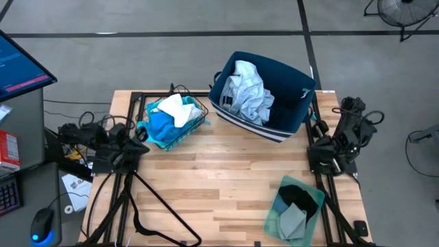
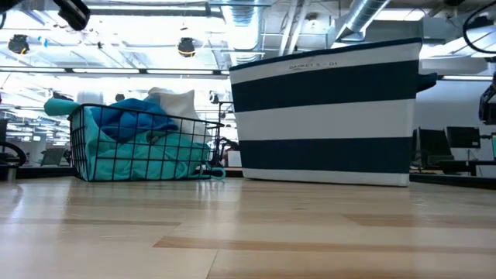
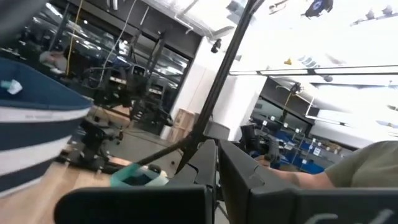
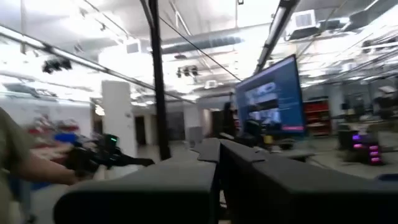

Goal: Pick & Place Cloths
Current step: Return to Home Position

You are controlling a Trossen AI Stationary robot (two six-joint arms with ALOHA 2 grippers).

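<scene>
A pale blue-white cloth (image 1: 248, 89) lies heaped in the navy striped bin (image 1: 291, 82) at the table's far edge. A bright turquoise cloth (image 1: 161, 125) and a white one (image 1: 176, 108) fill the black wire basket (image 1: 195, 123), which stands left of the bin. A small black cloth (image 1: 296, 197) and a grey cloth (image 1: 293, 219) lie in the green tray (image 1: 317, 199) near the right front corner. I cannot make out a navy patterned cloth. My left gripper (image 3: 217, 177) is held shut above the table's left edge. My right gripper (image 4: 217, 171) is held shut above the right edge.
The low view shows the wire basket (image 2: 139, 147) and the bin (image 2: 325, 116) standing on the wood top. Bare wood lies between basket, bin and tray. A person's sleeve (image 3: 364, 165) and arm (image 4: 25, 163) show beyond the table. A desk with a monitor (image 1: 17, 65) stands to the left.
</scene>
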